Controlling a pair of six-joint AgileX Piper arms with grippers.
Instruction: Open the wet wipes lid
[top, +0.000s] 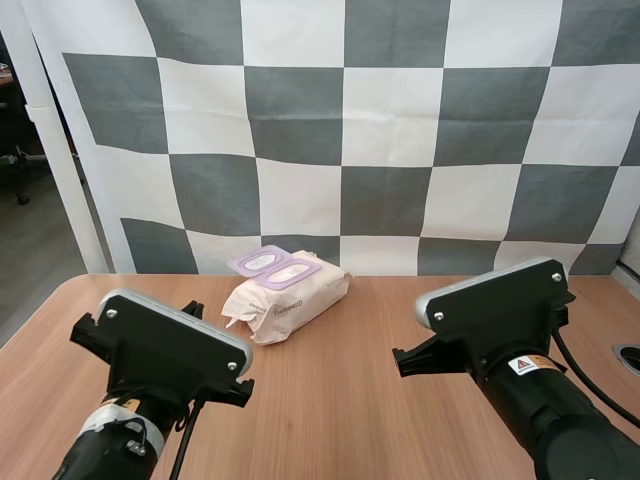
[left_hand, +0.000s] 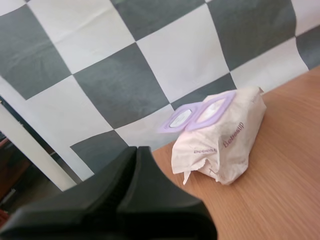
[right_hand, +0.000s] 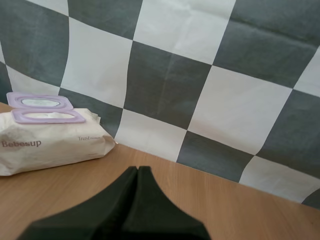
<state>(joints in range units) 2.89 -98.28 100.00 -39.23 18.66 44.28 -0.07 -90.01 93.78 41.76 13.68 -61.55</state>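
High view: the pack of wet wipes (top: 285, 305) lies on the wooden worktop (top: 350, 400) toward 12 o'clock, between the two arms. Its purple lid (top: 256, 263) is flipped back open. The left gripper (left_hand: 137, 150) is pressed together into one dark wedge and holds nothing. The pack sits apart from it at its 2 o'clock. The right gripper (right_hand: 138, 169) is likewise closed and empty, with the pack well apart at its 10 o'clock. Plain worktop lies between each gripper and the pack.

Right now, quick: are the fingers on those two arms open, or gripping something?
Left gripper: closed, holding nothing.
Right gripper: closed, holding nothing.
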